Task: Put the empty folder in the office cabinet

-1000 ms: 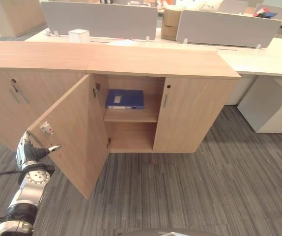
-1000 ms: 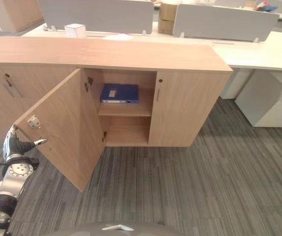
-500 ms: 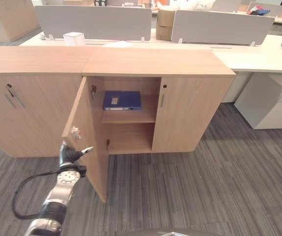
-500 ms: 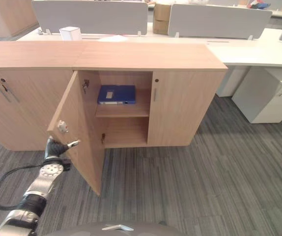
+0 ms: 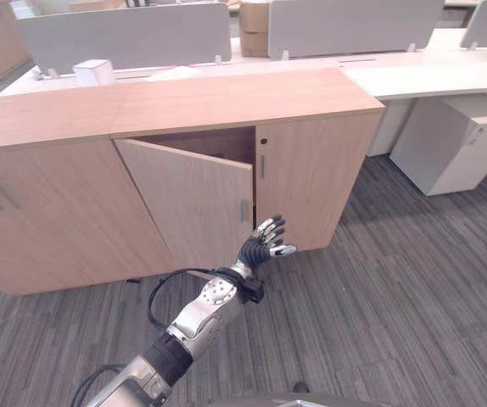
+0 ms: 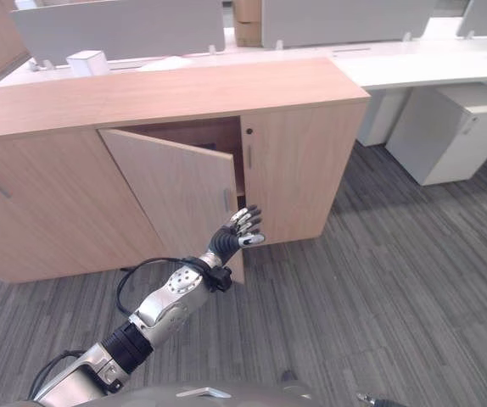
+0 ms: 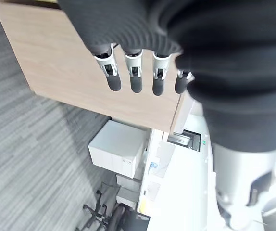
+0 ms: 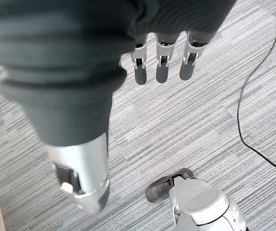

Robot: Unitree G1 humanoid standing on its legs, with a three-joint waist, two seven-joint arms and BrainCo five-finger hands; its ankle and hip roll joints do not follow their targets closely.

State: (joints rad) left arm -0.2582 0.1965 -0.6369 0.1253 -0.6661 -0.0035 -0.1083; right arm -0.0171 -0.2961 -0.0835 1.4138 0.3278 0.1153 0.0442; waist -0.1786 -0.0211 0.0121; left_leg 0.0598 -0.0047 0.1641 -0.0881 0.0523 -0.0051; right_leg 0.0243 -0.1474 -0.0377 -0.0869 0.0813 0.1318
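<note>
Left eye view: at centre left the office cabinet stands with its door nearly shut, leaving a dark wedge at the top, so the shelf inside is hidden and the folder cannot be made out. Just right of the door's free edge, the left hand is spread, fingers straight, at the door's lower corner; contact is hard to judge. Right wrist view: the right hand hangs over grey carpet, fingers straight, holding nothing.

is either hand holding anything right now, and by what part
Nothing is held. The left hand is open, fingers straight, by the free edge of the cabinet door. The right hand hangs open over the carpet.
</note>
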